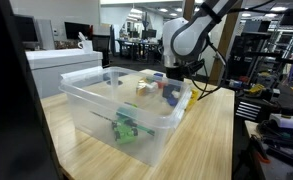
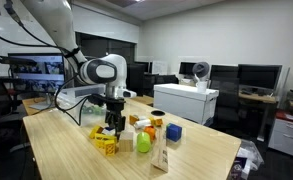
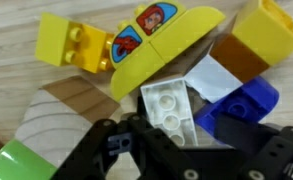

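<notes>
Fingers of the gripper [image 3: 171, 138] stand apart in the wrist view, black and pointing down at the table [image 3: 26, 90]. A white brick [image 3: 172, 105] lies between their tips. Whether the pads touch it cannot be told. The white brick lies studs down on the wood, packed into a small heap of toys.

Touching its upper edge in this view is a yellow curved piece [image 3: 161, 45] with two cartoon stickers. Beside that lies a yellow brick [image 3: 71, 45]. A blue brick [image 3: 244, 100] sits just beside the white one on the other side, with a brown and yellow block [image 3: 258, 40] past it. A pale wooden block [image 3: 61, 115] lies near one finger, and a light green piece [image 3: 16, 165] shows in the lower corner.

In an exterior view the gripper [image 2: 112, 128] hangs low over the heap, with the arm [image 2: 104, 70] bent above it. The yellow toys lie just beside the fingers. A green toy [image 2: 143, 143], an orange block [image 2: 156, 125] and a blue cube [image 2: 174, 132] stand a little further out on the table.

In an exterior view a clear bin [image 1: 81, 92] stands in the foreground, close to the gripper [image 1: 172, 78]. The heap shows through the bin's walls. A green shape low in the bin is too blurred to name.
</notes>
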Motion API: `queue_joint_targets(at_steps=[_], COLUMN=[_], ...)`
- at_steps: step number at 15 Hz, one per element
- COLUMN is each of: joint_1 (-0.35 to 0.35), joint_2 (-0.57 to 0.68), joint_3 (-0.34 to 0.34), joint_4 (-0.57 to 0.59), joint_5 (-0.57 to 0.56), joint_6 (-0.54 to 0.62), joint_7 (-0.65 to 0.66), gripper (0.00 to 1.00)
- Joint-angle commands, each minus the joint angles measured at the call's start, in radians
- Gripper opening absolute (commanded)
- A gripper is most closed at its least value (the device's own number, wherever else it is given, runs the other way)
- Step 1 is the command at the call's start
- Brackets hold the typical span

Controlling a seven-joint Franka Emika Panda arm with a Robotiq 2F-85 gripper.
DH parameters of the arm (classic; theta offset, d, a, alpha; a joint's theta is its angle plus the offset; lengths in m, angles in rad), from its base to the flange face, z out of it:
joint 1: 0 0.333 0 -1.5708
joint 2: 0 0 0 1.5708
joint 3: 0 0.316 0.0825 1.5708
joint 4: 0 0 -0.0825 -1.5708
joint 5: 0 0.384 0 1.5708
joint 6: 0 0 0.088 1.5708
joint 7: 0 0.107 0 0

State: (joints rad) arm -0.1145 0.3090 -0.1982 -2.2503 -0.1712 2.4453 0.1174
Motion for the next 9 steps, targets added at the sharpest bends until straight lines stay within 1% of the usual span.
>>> queue_joint_targets(at_steps=[1,2,4,5,7,9], joint_1=[0.002,0.002,0.001,0.002,0.004,0.013], joint_2=[-0.039,-0.050,-0.074,-0.093,-0.151,-0.212], joint_3=[-0.005,-0.004,0.000,0.002,0.017,0.046], joint_4=[0.005,0.014,0.038,0.057,0.108,0.152], joint_5=[-0.014,-0.010,-0.004,-0.004,0.016,0.040], joint_6=[-0.045,-0.062,-0.087,-0.101,-0.137,-0.168], joint_7=[0.004,0.004,0.001,0.000,-0.013,-0.038], gripper=[0.39,0.31,0.18,0.15,0.15,0.15])
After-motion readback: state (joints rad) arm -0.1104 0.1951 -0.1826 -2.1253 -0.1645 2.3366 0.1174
